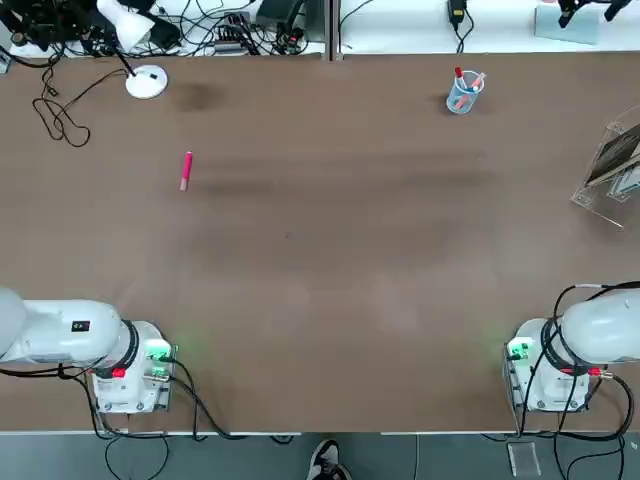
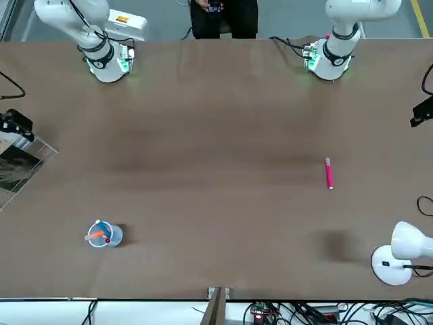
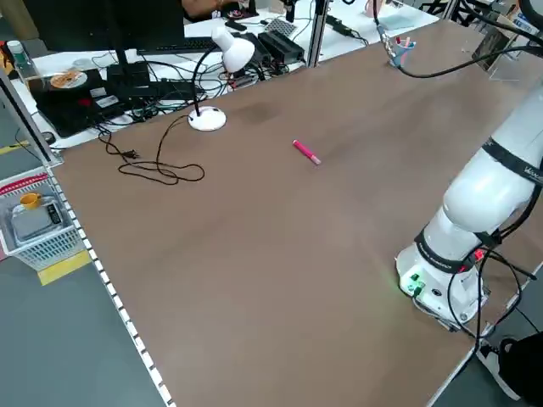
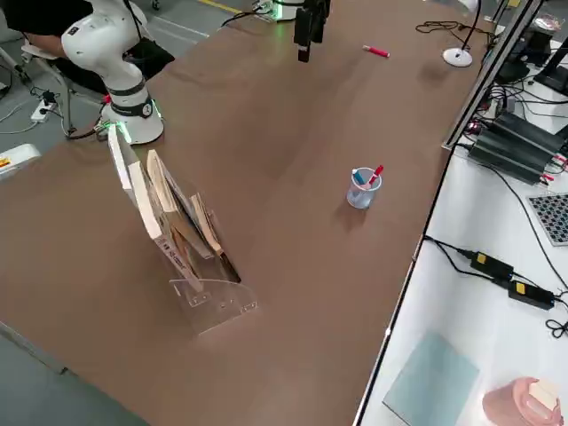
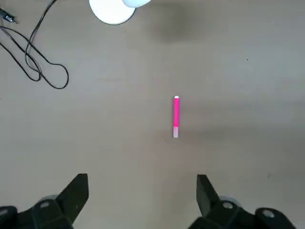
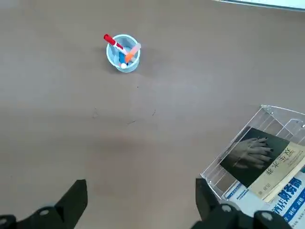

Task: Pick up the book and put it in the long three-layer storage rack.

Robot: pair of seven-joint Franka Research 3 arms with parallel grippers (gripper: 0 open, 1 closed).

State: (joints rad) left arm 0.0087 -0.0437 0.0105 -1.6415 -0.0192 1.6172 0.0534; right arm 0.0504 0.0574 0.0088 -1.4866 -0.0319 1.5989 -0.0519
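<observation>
The book [image 6: 254, 156], dark cover with a pale hand and a tan strip, stands slanted inside the clear acrylic storage rack [image 6: 224, 164] beside other booklets. The rack [image 1: 612, 165] sits at the table's far right edge, also visible in the front view [image 2: 27, 169] and the right side view [image 4: 191, 266]. My right gripper [image 6: 140, 183] hovers high over the table, open and empty, with the rack off to one side. My left gripper [image 5: 141, 179] hangs open and empty high above a pink marker [image 5: 176, 117].
A clear pen cup [image 1: 464, 92] with markers stands at the back right. The pink marker [image 1: 186, 170] lies at the left middle. A white desk lamp [image 1: 146, 80] and a looped black cable [image 1: 58, 115] occupy the back left corner. A person sits behind the arm bases [image 2: 223, 17].
</observation>
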